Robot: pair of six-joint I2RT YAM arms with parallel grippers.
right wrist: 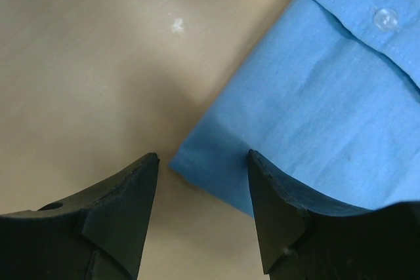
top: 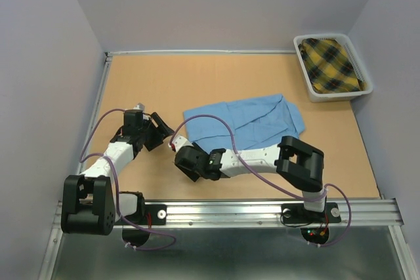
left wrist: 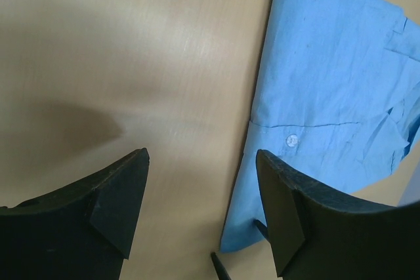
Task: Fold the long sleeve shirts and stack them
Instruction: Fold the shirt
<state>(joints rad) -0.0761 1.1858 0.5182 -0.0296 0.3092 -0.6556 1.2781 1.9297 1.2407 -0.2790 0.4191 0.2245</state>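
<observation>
The left claw [left wrist: 201,155], dark at the bottom of its wrist view, is spread wide above the bare surface [left wrist: 98,44]. The light blue shirt [left wrist: 328,83] lies just beside its right finger, which hides part of the hem. The right claw [right wrist: 203,155] is spread too, with a shirt corner lying between its fingers; whether they touch the cloth cannot be told. From above, the shirt lies flat mid-surface, its near edge covered by the right arm [top: 256,159], its sleeves hard to make out. A white bin [top: 303,77] in the far right corner holds yellow plaid cloth [top: 331,63], of a kind that cannot be told.
</observation>
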